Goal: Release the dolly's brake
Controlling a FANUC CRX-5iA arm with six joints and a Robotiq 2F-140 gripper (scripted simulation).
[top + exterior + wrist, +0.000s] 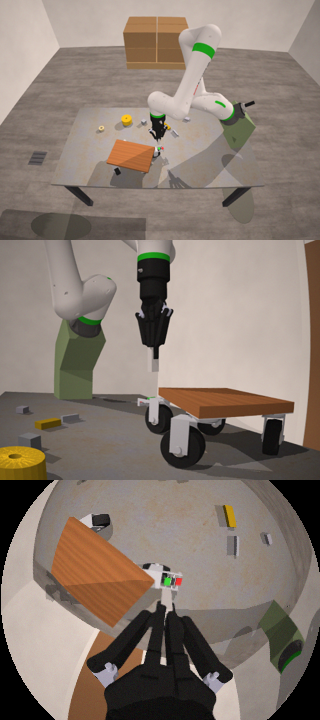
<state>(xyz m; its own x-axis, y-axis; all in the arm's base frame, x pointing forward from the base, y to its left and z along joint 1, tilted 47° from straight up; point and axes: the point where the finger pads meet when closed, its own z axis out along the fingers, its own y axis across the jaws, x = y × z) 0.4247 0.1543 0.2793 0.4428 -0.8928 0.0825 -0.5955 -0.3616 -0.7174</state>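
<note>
The dolly (131, 155) has a brown wooden deck and stands on four black casters on the table; it also shows in the side view (224, 401) and the wrist view (100, 570). Its brake pedal (160, 148) (172, 580) sticks out from the caster at the deck's right corner, with a green end and a red end. In the side view the pedal (148, 399) looks about level. My gripper (153, 361) (158, 140) is shut and empty, pointing straight down, a little above the pedal. Its fingertips in the wrist view (163, 607) line up just below the pedal.
A yellow cylinder (126, 119), a small yellow ring (101, 128), a yellow block (48, 423) and small grey blocks (70, 417) lie on the table behind the gripper. The green robot base (237, 129) is at the table's right edge. Cardboard boxes (155, 42) stand far behind.
</note>
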